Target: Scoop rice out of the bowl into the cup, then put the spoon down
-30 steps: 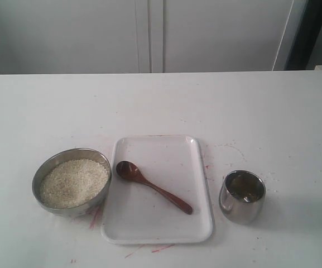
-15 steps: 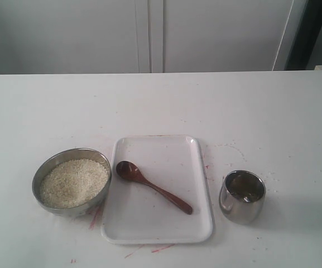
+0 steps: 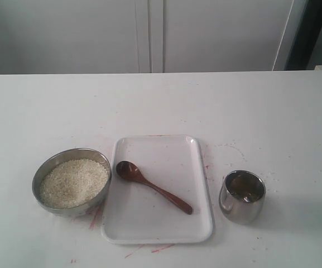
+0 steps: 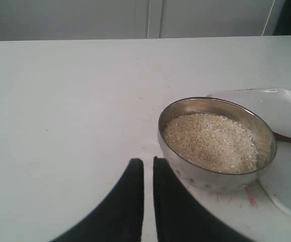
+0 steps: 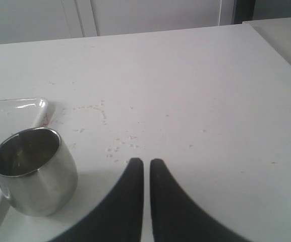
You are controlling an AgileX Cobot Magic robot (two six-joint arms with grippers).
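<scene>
The steel bowl (image 3: 71, 181) (image 4: 216, 143), filled with white rice (image 3: 73, 182) (image 4: 211, 142), stands at the left of the white tray (image 3: 166, 151). On the tray lies the dark wooden spoon (image 3: 154, 187), its oval end toward the bowl; only part of its handle shows in the left wrist view. The shiny steel cup (image 3: 242, 196) (image 5: 34, 171) stands to the right of the tray. My left gripper (image 4: 148, 162) is slightly open and empty, just beside the bowl. My right gripper (image 5: 147, 163) is shut and empty, beside the cup. Neither gripper appears in the exterior view.
Small stains lie scattered on the white table (image 3: 161, 106) near the cup. Red marks (image 3: 96, 215) stain the table around the tray. White cabinet doors (image 3: 149, 33) stand behind the table's far edge.
</scene>
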